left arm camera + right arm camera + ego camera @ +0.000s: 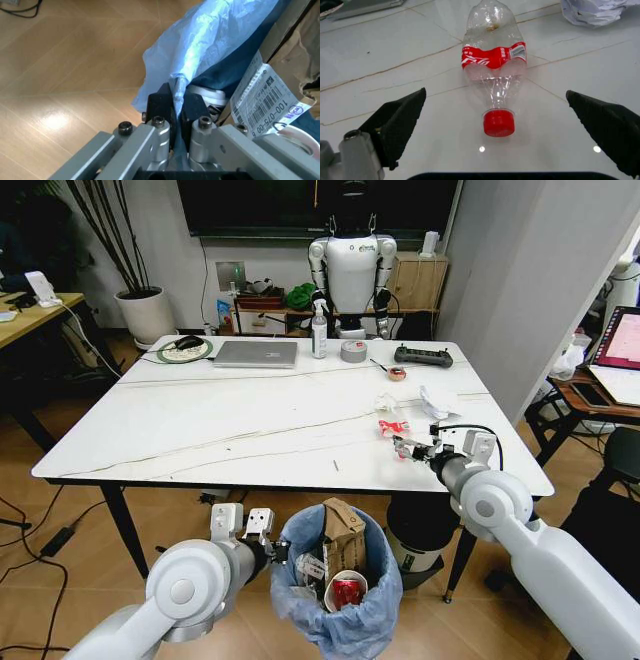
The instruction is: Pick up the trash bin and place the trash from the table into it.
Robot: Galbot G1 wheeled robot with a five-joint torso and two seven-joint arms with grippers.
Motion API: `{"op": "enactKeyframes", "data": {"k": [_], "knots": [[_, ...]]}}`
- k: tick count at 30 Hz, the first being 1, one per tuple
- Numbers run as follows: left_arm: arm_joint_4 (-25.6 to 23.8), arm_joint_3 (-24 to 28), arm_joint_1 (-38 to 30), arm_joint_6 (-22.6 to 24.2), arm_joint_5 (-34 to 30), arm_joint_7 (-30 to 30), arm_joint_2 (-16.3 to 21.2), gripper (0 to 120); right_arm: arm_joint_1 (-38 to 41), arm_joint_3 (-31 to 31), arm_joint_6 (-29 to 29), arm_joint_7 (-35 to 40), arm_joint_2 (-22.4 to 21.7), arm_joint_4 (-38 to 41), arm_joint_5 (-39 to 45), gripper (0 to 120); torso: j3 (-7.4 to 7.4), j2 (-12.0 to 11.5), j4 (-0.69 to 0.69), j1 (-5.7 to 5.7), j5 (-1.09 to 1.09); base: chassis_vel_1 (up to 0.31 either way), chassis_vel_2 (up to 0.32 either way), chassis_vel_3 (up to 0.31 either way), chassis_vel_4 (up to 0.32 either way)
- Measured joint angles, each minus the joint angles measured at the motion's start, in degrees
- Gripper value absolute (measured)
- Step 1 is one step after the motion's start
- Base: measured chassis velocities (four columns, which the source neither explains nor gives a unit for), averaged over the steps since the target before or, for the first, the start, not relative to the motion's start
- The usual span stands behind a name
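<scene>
While the left hand [175, 108] clamps the trash bin [335, 600], the right hand [505, 123] gapes around the bottle [492, 80].

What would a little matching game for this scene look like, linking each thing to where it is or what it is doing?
Things:
1. left hand
2. right hand
3. plastic bottle
4. crumpled paper

States:
A. lying on its side on the table, red cap on
B. clamped on the rim of the trash bin
C. open, one finger on either side of the bottle's cap
D. on the table beyond the bottle

Pairs: 1-B, 2-C, 3-A, 4-D
</scene>
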Motion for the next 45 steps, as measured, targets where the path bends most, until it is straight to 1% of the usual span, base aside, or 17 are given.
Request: {"op": "enactKeyframes", "data": {"k": [12, 17, 25, 28, 31, 33, 35, 36, 37, 39, 40, 41, 42, 44, 45], "knots": [[-0.1, 0.1, 0.0, 0.0, 0.0, 0.0, 0.1, 0, 1.2, -2.2, 0.6, -3.4, 0.4, -1.5, -3.4, 100, 0.0, 0.0, 0.0, -0.01, 0.0, 0.0, 0.0, 0.0, 0.0], [-0.2, -0.1, 0.0, 0.0, 0.0, 0.1, 0.5, 0, 3.2, -4.0, 1.1, -5.5, 0.6, -2.9, -4.6, 100, 0.0, 0.0, 0.01, -0.01, 0.0, 0.0, 0.0, 0.0, 0.0], [-0.3, -0.4, -0.1, 0.0, -0.2, 0.2, 0.6, 0, 4.2, -5.4, 1.0, -5.0, 1.4, -5.2, -3.7, 100, 0.0, 0.0, 0.01, -0.01, 0.01, 0.0, 0.0, 0.0, 0.0], [-0.3, -0.5, -0.3, 0.0, -0.4, 0.2, 0.6, 0, 3.9, -5.5, 0.8, -4.7, 1.5, -5.7, -3.3, 97, 0.0, 0.0, 0.0, -0.01, 0.0, 0.0, 0.0, 0.0, 0.0], [-0.3, -0.5, -0.5, 0.0, -0.6, 0.2, 0.6, 0, 3.8, -5.5, 0.8, -4.6, 1.6, -6.1, -3.3, 88, 0.0, 0.0, 0.0, -0.01, 0.0, 0.0, 0.0, 0.0, 0.0], [-0.3, -0.5, -0.5, 0.0, -0.6, 0.2, 0.6, 0, 3.8, -5.5, 0.8, -4.6, 1.6, -6.1, -3.3, 88, 0.0, 0.0, 0.0, -0.01, 0.0, 0.0, 0.0, 0.0, 0.0], [-0.2, -0.5, -0.5, 0.0, -0.6, 0.2, 0.5, 0, 4.0, -5.6, 0.8, -4.6, 1.6, -6.2, -3.3, 76, 0.0, 0.0, 0.0, -0.01, 0.0, 0.0, 0.0, 0.0, 0.0], [-0.2, -0.5, -0.5, 0.0, -0.6, 0.2, 0.5, 0, 4.1, -5.7, 0.8, -4.6, 1.6, -6.2, -3.3, 74, 0.0, 0.0, 0.0, -0.01, 0.0, 0.0, 0.0, 0.0, 0.0], [-0.2, -0.5, -0.5, 0.0, -0.6, 0.2, 0.5, 0, 4.1, -5.7, 0.8, -4.5, 1.6, -6.3, -3.3, 68, 0.0, 0.0, 0.0, -0.01, 0.0, 0.0, 0.0, 0.0, 0.0], [-0.2, -0.6, -0.5, 0.0, -0.6, 0.2, 0.5, 0, 4.1, -5.7, 0.8, -4.5, 1.5, -6.4, -3.3, 59, 0.0, 0.0, 0.0, -0.01, 0.0, 0.0, 0.0, 0.0, 0.0], [-0.2, -0.6, -0.5, 0.0, -0.6, 0.2, 0.5, 0, 4.1, -5.7, 0.8, -4.5, 1.5, -6.4, -3.3, 59, 0.0, 0.0, 0.0, -0.01, 0.0, 0.0, 0.0, 0.0, 0.0], [-0.2, -0.7, -0.5, 0.0, -0.6, 0.2, 0.5, 0, 4.0, -5.7, 0.8, -4.6, 1.5, -6.4, -3.4, 56, 0.0, 0.0, 0.0, -0.01, 0.0, 0.0, 0.0, 0.0, 0.0], [-0.2, -0.7, -0.5, 0.0, -0.6, 0.2, 0.5, 0, 4.0, -5.8, 0.9, -4.6, 1.4, -6.4, -3.5, 53, 0.0, 0.0, 0.0, -0.01, 0.0, 0.0, 0.0, 0.0, 0.0], [-0.2, -0.7, -0.5, 0.0, -0.6, 0.3, 0.5, 0, 3.8, -5.9, 0.9, -4.9, 1.3, -6.5, -3.9, 41, 0.0, 0.0, 0.0, -0.01, 0.0, 0.0, 0.0, 0.0, 0.0], [-0.2, -0.7, -0.5, 0.0, -0.6, 0.3, 0.5, 0, 3.7, -5.9, 1.0, -5.0, 1.3, -6.5, -4.1, 40, 0.0, 0.0, 0.0, -0.01, 0.0, 0.0, 0.0, 0.0, 0.0]]}}
